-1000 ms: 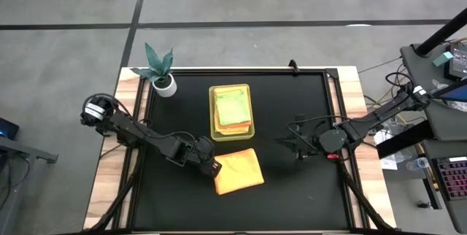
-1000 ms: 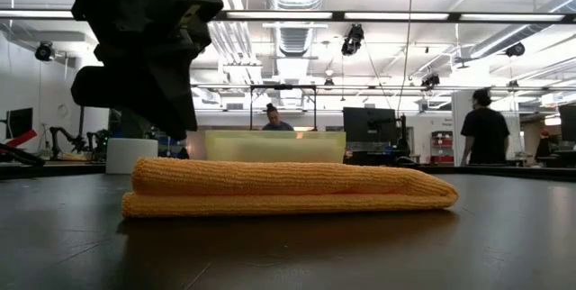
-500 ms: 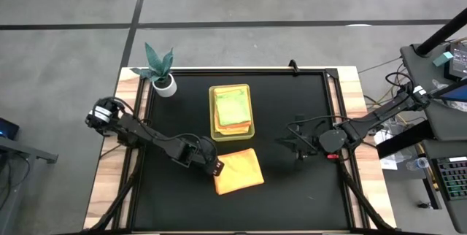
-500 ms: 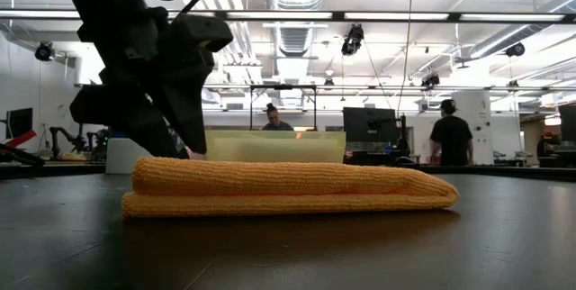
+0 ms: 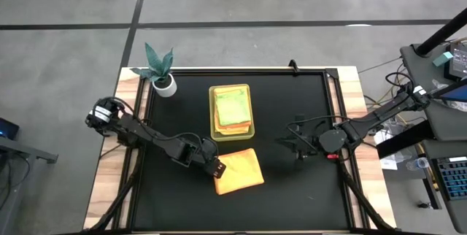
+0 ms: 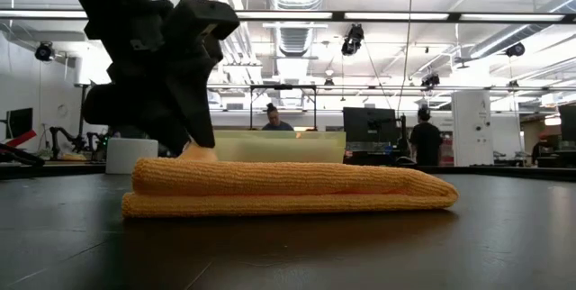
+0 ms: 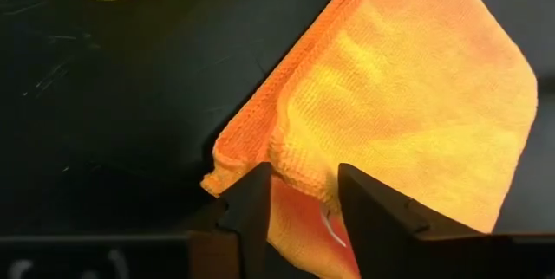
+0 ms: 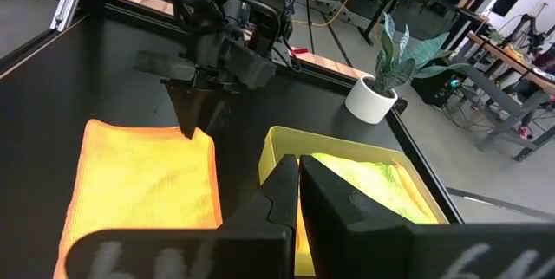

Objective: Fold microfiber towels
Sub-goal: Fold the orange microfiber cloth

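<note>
A folded orange microfiber towel [image 5: 242, 171] [image 6: 288, 189] lies flat on the black table near its front middle. My left gripper [image 5: 217, 168] [image 7: 302, 175] reaches in from the table's left and is shut on the towel's far left corner. More folded towels [image 5: 233, 108], a green one on top, lie in a yellow-green tray [image 5: 213, 111] just beyond. My right gripper [image 5: 281, 141] [image 8: 297, 162] hovers shut to the right of the tray, holding nothing. My left gripper pinches the towel's left edge by its far corner [image 7: 290, 162] between its two fingers. The fingers [image 7: 256, 197] slant down from the table's left. The cloth puckers up a little between them [image 6: 200, 153]; how many layers, I cannot tell. The rest of the towel lies flat on the table.
A small potted plant [image 5: 162, 71] stands at the table's far left corner. Wooden strips [image 5: 128, 147] border the black mat on both sides. People stand in the room behind the table [image 6: 421, 132].
My left gripper has sunk toward the orange towel's far left corner, opened wider, then closed on it. The cloth at that corner now stands up in a small pucker; the rest of the towel has stayed flat.
</note>
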Available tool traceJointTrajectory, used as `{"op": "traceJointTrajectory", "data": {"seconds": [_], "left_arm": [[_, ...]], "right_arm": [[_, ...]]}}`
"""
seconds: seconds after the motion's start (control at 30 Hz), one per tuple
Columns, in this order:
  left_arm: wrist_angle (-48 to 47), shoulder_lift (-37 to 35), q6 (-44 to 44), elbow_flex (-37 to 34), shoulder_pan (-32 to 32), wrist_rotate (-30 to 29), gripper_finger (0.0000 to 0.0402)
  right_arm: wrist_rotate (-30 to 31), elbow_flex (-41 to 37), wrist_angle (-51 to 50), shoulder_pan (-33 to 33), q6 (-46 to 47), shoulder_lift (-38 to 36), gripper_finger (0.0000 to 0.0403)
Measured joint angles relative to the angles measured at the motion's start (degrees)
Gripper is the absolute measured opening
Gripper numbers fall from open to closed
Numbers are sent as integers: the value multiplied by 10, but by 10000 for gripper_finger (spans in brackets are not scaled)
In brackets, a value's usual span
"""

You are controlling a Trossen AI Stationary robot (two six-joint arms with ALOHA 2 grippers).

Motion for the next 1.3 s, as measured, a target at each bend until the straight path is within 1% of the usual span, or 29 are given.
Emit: {"op": "traceJointTrajectory", "data": {"seconds": [0.17,0.33,0.37,0.6,0.73,0.9,1.17,1.23,1.3], "left_arm": [[0,0,17,0,0,1,81],[-6,-2,46,4,2,1,15],[-13,-5,51,7,2,1,8],[-97,-36,57,25,2,4,2],[-94,-37,56,17,2,6,2],[-96,-12,41,9,2,27,2],[-91,5,26,7,2,31,2],[-92,6,26,6,3,31,8],[-91,6,28,6,3,31,23]], "right_arm": [[0,0,0,0,0,0,9],[0,0,0,0,0,0,9],[0,0,0,0,0,0,9],[0,0,0,0,0,0,9],[0,0,0,0,0,0,9],[0,0,0,0,0,0,9],[0,0,0,0,0,0,9],[0,0,0,0,0,0,9],[0,0,0,0,0,0,9]]}}
